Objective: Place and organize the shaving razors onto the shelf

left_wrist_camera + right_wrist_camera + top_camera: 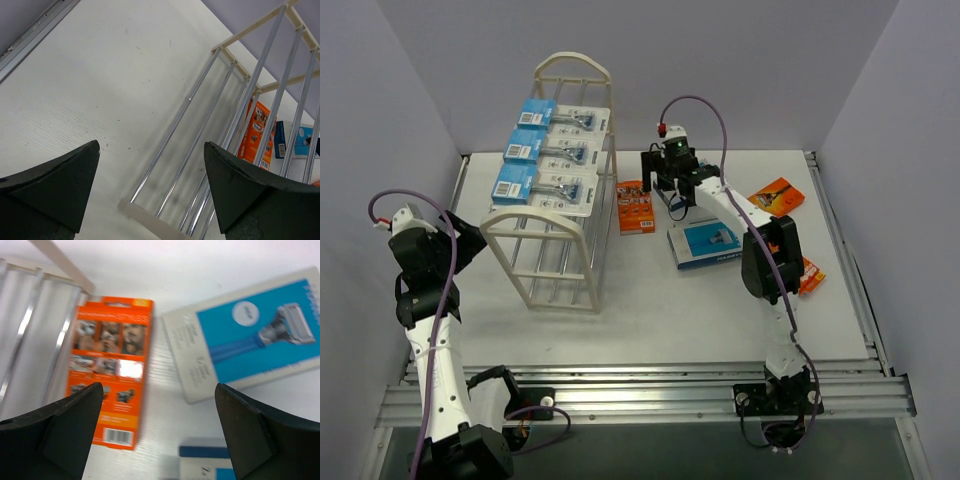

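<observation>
Your right gripper (159, 386) hangs with its fingers wide apart and nothing between them. It is over a flat orange cardboard razor box (110, 370) that lies barcode side up on the pale worktop (650, 310). The box sits just beside the right side of the cream-white rod shelf (560, 215), toward the far edge. Your left gripper (151, 145) is spread and empty too, at the shelf's left side.

Watch the descent. The orange box lies so close to the shelf that your left finger could strike the rods or the frame. A box lying flat gives little to pinch, so it may skid toward the large blue-and-white razor box (250, 335) near it. The top tier looks full, so you probably need a lower tier, and a tilted pack could slip between the thin rods.

Only the top view shows the three white blister cards with blue headers (552, 152) on the top tier. It also shows two more orange boxes (777, 196) toward the right edge. The right wrist view shows how close the orange box lies to the rods. The left wrist view shows the lower rods bare.
</observation>
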Controlling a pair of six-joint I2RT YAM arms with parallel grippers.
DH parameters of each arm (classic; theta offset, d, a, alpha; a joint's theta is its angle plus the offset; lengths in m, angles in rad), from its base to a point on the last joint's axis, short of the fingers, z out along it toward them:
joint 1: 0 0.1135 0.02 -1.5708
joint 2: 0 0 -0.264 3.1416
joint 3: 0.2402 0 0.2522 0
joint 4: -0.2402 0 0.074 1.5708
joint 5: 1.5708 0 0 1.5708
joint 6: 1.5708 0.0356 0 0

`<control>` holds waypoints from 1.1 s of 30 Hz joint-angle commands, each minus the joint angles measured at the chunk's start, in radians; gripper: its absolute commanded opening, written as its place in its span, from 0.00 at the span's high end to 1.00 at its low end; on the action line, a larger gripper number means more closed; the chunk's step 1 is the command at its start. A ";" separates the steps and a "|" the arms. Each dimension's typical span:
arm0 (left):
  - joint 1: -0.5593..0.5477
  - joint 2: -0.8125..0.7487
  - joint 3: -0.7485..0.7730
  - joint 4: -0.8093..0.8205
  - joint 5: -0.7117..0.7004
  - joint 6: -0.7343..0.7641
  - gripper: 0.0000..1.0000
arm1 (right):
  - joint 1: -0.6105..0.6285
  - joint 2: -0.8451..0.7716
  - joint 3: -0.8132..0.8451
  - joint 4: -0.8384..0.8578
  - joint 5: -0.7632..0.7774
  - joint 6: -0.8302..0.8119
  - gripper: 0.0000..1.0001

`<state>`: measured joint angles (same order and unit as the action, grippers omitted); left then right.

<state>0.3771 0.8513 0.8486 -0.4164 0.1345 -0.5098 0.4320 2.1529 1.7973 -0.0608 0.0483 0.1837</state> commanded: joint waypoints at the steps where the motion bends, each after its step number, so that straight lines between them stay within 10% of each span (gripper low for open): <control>1: 0.008 -0.005 0.029 0.007 -0.006 0.019 0.06 | 0.043 0.082 0.077 -0.033 -0.033 0.040 0.10; 18: 0.006 -0.005 0.023 0.013 0.016 0.016 0.06 | 0.125 0.275 0.185 -0.065 0.050 0.083 0.03; 33: 0.006 -0.012 0.017 0.018 0.024 0.011 0.06 | 0.128 0.164 -0.121 0.024 -0.017 0.091 0.16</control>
<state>0.3771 0.8520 0.8486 -0.4160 0.1463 -0.5102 0.5449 2.3333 1.7592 0.1093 0.0536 0.3141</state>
